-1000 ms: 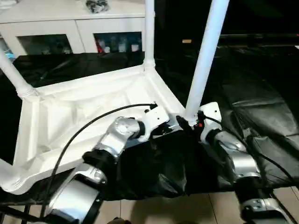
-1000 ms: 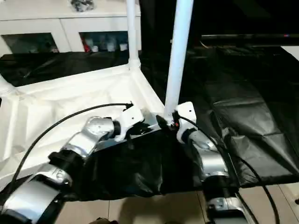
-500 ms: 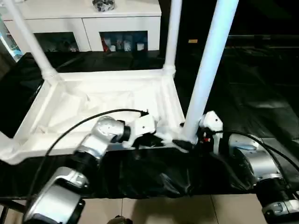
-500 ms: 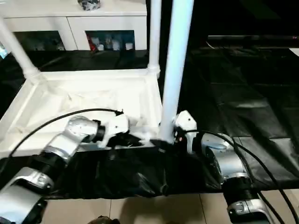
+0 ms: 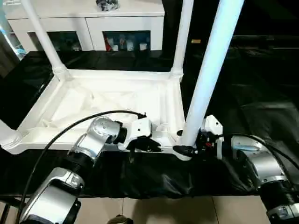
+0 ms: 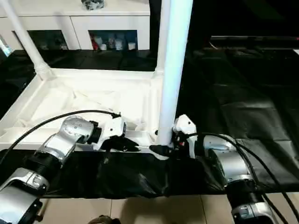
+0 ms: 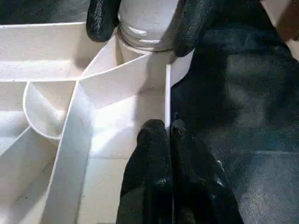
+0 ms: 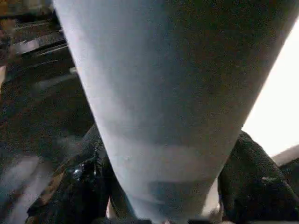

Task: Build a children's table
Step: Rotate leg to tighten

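Observation:
The white tabletop (image 5: 93,100) lies upside down on the black-covered work table, ribs facing up. Four white legs stand in its corner sockets: far left (image 5: 42,35), far right, near right and near left. My left gripper (image 5: 149,145) is shut on the thin near rim wall (image 7: 167,100), close to the near right corner socket (image 7: 149,42). My right gripper (image 5: 184,149) is shut around the base of the near right leg (image 8: 163,93), one black finger (image 8: 84,186) on each side. The near left socket (image 5: 9,140) sits at the picture's edge.
A white glass-door cabinet (image 5: 93,23) stands behind the table, with a dark object (image 5: 106,4) on top. Crinkled black cover (image 5: 261,93) spreads to the right of the tabletop. The table's front edge and tiled floor (image 5: 163,210) lie just below my forearms.
The tabletop has swung round with its legs, so its near rim now lies along the table's front edge. Both grippers moved with it and kept their holds.

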Controlling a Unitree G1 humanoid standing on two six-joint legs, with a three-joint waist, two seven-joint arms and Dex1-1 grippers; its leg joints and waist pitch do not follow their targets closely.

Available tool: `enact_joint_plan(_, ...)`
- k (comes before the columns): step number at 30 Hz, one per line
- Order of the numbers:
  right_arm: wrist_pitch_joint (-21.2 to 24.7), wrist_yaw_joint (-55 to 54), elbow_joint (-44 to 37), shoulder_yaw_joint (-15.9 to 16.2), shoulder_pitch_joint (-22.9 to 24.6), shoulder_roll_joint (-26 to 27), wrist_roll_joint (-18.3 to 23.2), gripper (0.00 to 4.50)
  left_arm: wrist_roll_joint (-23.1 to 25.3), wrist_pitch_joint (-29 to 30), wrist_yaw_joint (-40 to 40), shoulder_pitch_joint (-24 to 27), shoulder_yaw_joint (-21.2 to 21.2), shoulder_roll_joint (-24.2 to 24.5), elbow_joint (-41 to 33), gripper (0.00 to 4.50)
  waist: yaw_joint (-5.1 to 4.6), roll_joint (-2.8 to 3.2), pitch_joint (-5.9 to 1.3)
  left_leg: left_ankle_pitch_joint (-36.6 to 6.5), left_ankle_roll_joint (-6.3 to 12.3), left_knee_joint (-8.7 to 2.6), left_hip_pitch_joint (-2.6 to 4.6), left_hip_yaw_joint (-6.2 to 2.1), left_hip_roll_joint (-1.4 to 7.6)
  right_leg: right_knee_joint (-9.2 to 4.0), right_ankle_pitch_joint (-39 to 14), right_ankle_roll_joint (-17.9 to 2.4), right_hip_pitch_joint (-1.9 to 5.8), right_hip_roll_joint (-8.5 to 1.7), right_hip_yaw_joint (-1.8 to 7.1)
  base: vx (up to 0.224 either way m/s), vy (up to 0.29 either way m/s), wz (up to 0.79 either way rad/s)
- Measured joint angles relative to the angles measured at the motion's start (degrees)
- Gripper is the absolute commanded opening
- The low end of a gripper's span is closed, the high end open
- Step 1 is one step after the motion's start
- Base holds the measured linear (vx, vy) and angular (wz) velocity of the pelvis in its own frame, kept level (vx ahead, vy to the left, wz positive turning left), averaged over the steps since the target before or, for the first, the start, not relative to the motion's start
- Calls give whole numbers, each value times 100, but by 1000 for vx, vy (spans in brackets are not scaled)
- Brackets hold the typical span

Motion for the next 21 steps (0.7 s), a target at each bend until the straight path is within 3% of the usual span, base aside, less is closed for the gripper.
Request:
enact_joint_plan(5, 131, -1765, 342, -374, -207, 635, -275, 261, 217, 360, 1025, -197, 100, -377, 278, 0, -160, -2, 2, 0, -1, 2, 10, 0, -6, -9, 0, 2, 4, -2, 6, 0, 0, 0)
enact_joint_plan(11, 229, -3688, 583, -774, -424, 1312, -570, 261, 420, 809, 2158, -325, 186, -991, 432, 0, -235, 4, -3, 0, 0, 0, 11, 0, -25, -11, 1, 3, 6, -17, 10, 0, 0, 0)
enact_joint_plan(14, 169, -4036, 634, -902, -453, 1479, -574, 261, 432, 821, 2320, -329, 201, -1113, 472, 0, -235, 6, -4, 0, 0, -1, 7, 0, -26, -13, 4, -3, 7, -20, 9, 0, 0, 0)
enact_joint_plan(15, 153, -4062, 636, -927, -453, 1499, -573, 316, 432, 818, 2330, -329, 203, -1123, 472, 0, -234, 6, -5, 0, 0, -1, 6, 0, -26, -14, 7, -8, 8, -20, 9, 0, 0, 0)
enact_joint_plan(21, 85, -3733, 634, -914, -452, 1427, -561, 375, 433, 670, 2224, -326, 179, -1049, 466, 0, -246, 9, -2, -1, 2, -6, -1, 0, -26, -14, 4, -3, 2, -20, 6, 0, 0, 0)
